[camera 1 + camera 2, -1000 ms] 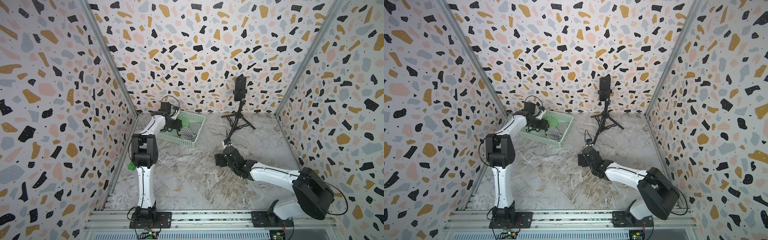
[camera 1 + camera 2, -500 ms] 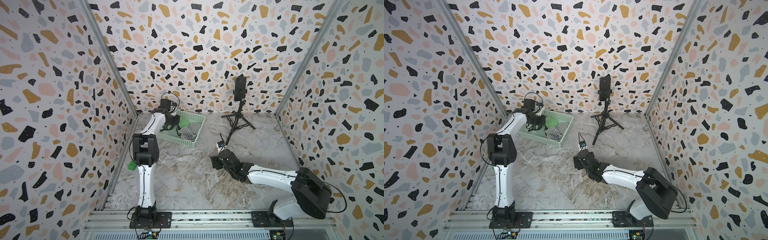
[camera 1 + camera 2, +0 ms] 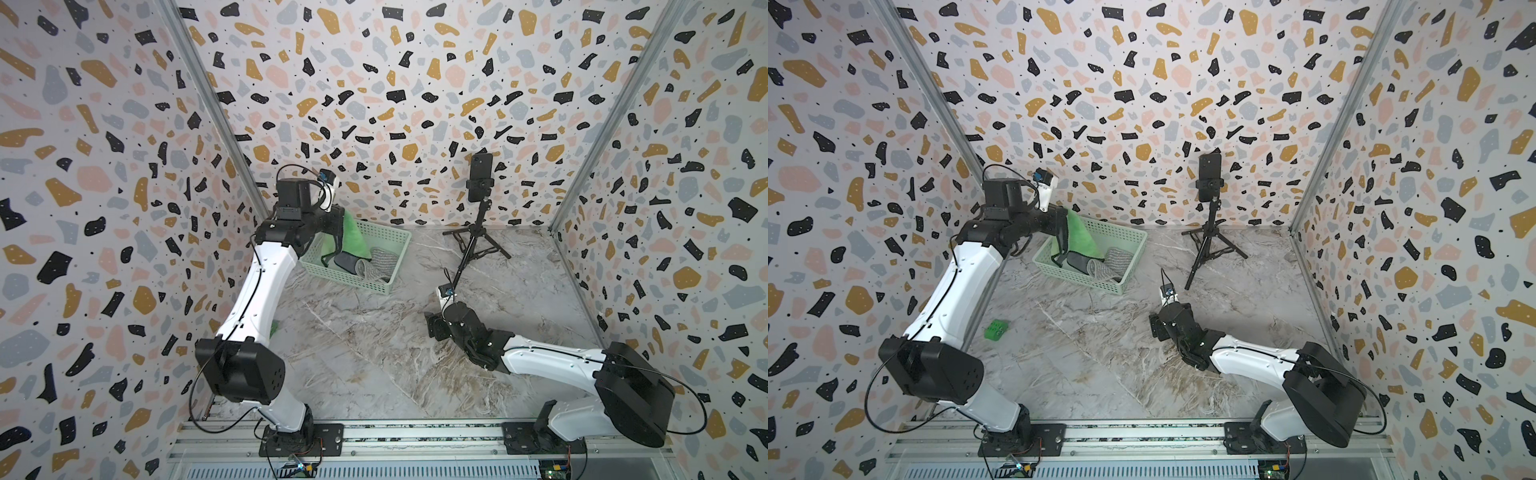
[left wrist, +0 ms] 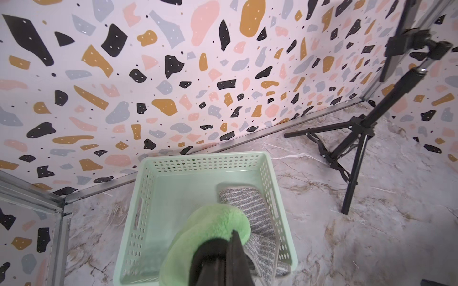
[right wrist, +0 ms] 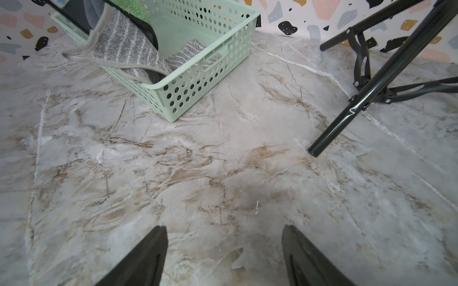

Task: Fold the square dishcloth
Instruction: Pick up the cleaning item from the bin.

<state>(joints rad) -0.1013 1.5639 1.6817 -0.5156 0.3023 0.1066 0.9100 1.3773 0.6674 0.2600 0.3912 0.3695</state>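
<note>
The left gripper (image 3: 336, 243) sits above the pale green basket (image 3: 357, 283), left of centre and a little above the middle in both top views; its claw is pressed together on a fold of the green dishcloth (image 3: 353, 235), which hangs from the pinch over the basket's inner corner; in the left wrist view the fluffy cloth (image 4: 213, 227) bulges round the dark fingers (image 4: 223, 250) at the bottom of the frame. To me this looks like the fetching step; the cloth is held high, I'd guess, so it clears the rim before it travels to open table.

A grey striped cloth (image 3: 380, 262) lies in the basket beneath; in the right wrist view part of it (image 5: 124, 42) spills over the rim at the upper left, so it may drag along.

The right gripper (image 5: 223, 230) hovers low over the bare marble table (image 3: 374, 365), right of centre in the top views; its claw is spread wide and holds nothing, likely waiting to take a corner. A phone tripod (image 3: 478, 241) stands towards the back, near that arm's path.
</note>
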